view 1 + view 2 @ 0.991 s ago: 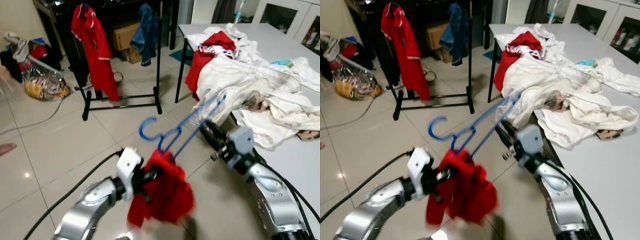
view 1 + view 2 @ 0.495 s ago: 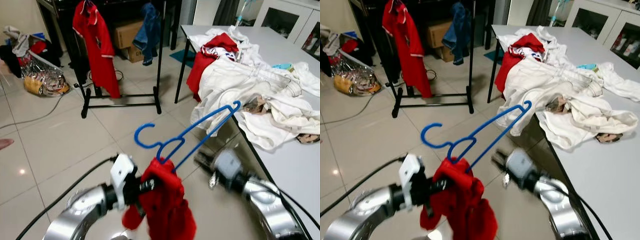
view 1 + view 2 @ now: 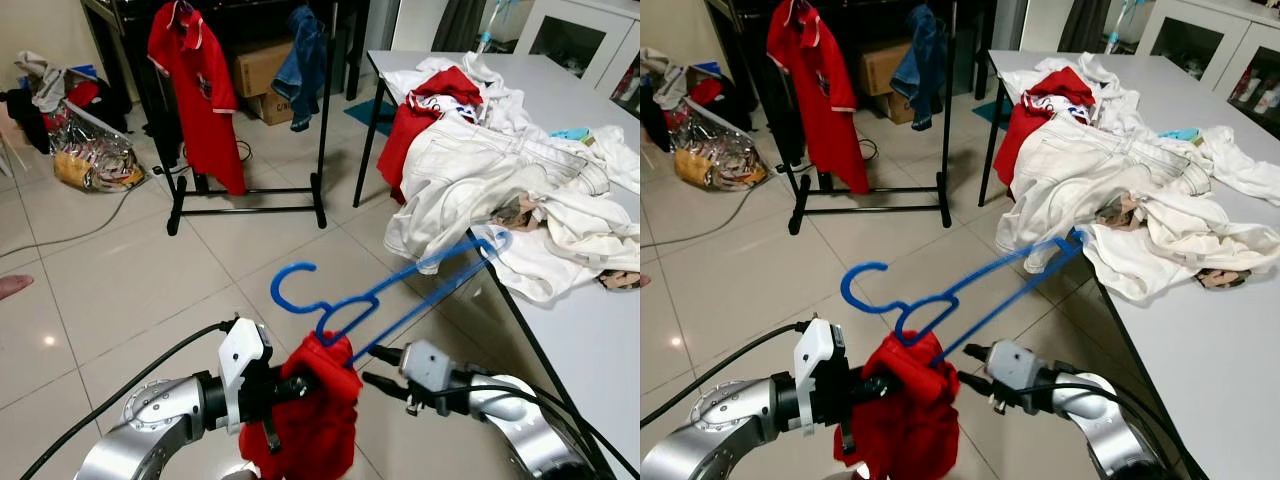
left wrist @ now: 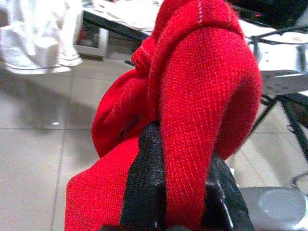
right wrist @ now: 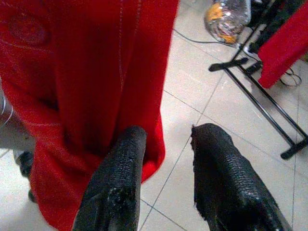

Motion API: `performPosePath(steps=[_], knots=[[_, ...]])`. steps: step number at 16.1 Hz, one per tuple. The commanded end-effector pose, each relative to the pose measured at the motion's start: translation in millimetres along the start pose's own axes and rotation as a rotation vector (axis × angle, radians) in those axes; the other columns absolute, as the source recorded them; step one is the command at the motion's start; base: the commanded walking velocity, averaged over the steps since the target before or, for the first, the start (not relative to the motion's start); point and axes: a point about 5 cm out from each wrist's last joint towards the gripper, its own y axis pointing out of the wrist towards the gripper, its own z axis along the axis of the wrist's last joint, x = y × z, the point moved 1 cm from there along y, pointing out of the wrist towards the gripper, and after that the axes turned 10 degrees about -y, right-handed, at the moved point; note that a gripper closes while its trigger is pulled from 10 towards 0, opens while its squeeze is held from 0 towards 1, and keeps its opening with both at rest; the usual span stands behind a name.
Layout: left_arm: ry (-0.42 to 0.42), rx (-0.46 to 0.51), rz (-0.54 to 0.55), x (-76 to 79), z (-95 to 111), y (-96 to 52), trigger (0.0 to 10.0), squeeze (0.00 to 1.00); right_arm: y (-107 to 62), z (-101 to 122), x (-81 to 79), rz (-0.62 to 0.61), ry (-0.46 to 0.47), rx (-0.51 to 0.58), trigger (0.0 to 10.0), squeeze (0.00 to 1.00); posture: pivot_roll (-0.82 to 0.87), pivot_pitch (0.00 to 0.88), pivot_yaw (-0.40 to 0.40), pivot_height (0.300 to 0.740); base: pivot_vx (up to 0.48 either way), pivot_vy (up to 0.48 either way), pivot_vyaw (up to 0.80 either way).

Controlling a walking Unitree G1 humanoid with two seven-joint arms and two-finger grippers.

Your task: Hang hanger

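red garment (image 4: 192,96) pinched by left gripper (image 4: 175,192); right gripper (image 5: 163,159) open, empty.

We see a bright, evenly lit room with soft shadows, and a small glare spot lies on the floor tiles (image 3: 52,341) at the left. The head views are sharp now, while the left wrist view is grainy, with a blurred background behind the red cloth (image 4: 192,96).

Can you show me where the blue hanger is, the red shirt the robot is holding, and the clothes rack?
blue hanger (image 3: 290,280): left eye view, on its curved hook.
red shirt (image 3: 315,425): left eye view, middle of the bunched cloth.
clothes rack (image 3: 322,120): left eye view, on its right black upright.
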Motion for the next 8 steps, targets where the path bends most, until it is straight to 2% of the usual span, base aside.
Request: performPosePath(steps=[1,2,4,5,6,8], knots=[[0.011,-0.005,-0.043,2.9,3.2,1.9,10.0,0.0,2.3,0.1,-1.8,0.02,-0.041,0.0,10.0,1.0,0.02,0.0,-0.022,0.74,0.0,0.0,0.0],[0.014,-0.012,-0.048,2.8,2.7,1.8,10.0,0.0,6.1,1.7,-3.0,0.027,-0.061,0.01,10.0,0.43,0.02,0.0,-0.02,0.74,0.0,0.0,0.0],[0.014,-0.012,-0.051,2.4,2.6,1.9,10.0,0.0,12.4,3.7,-5.1,0.034,-0.082,0.019,10.0,0.05,0.02,0.0,-0.018,0.74,0.0,0.0,0.0],[0.014,-0.012,-0.052,2.4,2.6,2.0,10.0,0.0,13.8,3.8,-6.0,0.038,-0.084,0.021,10.0,0.05,0.02,0.0,-0.018,0.74,0.0,0.0,0.0],[0.013,-0.011,-0.054,2.6,2.7,2.6,10.0,0.0,16.7,3.4,-10.2,0.051,-0.087,0.02,10.0,0.0,0.02,0.0,-0.019,0.74,0.0,0.0,0.0],[0.013,-0.009,-0.062,3.1,3.0,4.2,10.0,0.0,23.4,1.0,-21.7,0.086,-0.097,0.012,10.0,0.0,0.02,0.0,-0.019,0.74,0.0,0.0,0.0]])
